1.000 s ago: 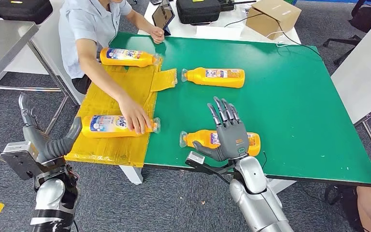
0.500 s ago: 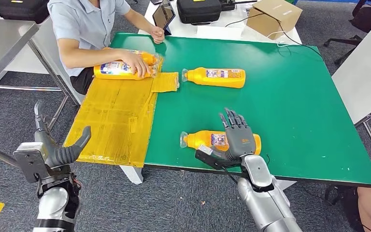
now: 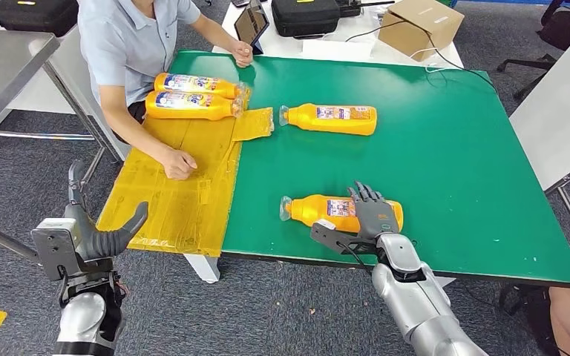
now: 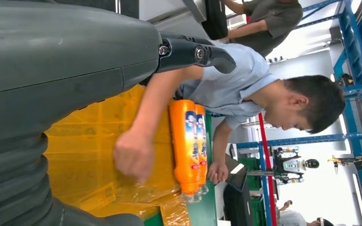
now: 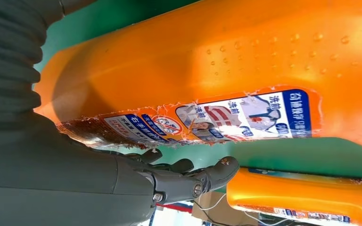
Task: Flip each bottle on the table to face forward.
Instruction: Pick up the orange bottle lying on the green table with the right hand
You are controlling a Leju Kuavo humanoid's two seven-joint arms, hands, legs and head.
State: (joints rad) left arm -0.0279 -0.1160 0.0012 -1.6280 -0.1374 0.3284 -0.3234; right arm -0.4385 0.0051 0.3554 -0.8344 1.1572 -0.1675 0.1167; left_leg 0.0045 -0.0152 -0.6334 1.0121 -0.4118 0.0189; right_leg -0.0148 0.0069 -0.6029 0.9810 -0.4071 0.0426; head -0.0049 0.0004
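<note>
An orange bottle [image 3: 318,211] [image 5: 217,61] lies on its side near the green table's [image 3: 453,163] front edge, cap to the left. My right hand [image 3: 375,215] lies over its base end, the fingers [image 5: 188,181] reaching past its far side and the thumb on the near side, not closed around it. A second orange bottle [image 3: 330,119] [image 5: 301,193] lies farther back. Two more bottles [image 3: 193,83] [image 3: 189,105] [image 4: 186,141] lie side by side on the yellow mat [image 3: 171,193]. My left hand [image 3: 93,237] [image 4: 52,70] hangs open off the table's left corner.
A person in a light blue shirt [image 3: 130,37] sits at the table's left, one fist [image 3: 178,163] [image 4: 134,153] on the yellow mat, the other hand by a tablet [image 3: 250,24]. Black cases and a cardboard box [image 3: 419,26] stand behind the table.
My right hand came down onto the near bottle. The person carried the front mat bottle back beside the other, then set a fist on the mat. My left hand sank slightly.
</note>
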